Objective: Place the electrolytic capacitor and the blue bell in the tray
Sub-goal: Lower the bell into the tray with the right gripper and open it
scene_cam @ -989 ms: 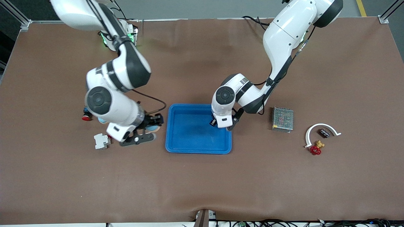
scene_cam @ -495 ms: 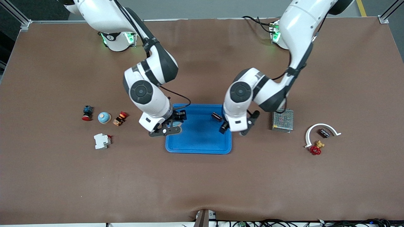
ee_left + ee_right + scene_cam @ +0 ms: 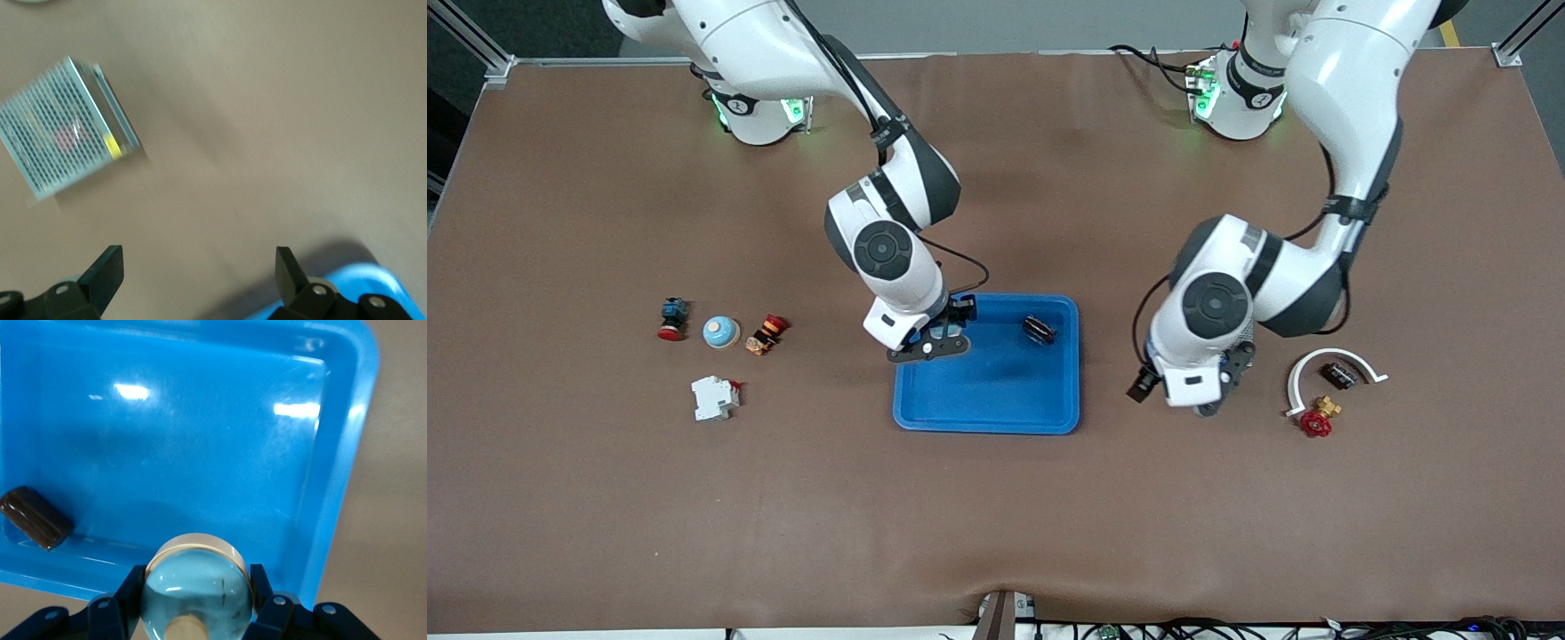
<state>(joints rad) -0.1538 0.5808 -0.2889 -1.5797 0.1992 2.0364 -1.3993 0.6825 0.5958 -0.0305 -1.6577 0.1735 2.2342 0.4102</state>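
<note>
On the brown table, the right gripper clamps the blue bell over the tray; the left gripper, spread wide, hangs above bare tabletop.

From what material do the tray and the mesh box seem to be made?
The tray looks like glossy blue plastic: bright light spots reflect on its smooth floor and its corners are rounded. The mesh box looks like bare grey metal, probably perforated sheet: rows of small holes cover its top, with a dull silver finish.
</note>
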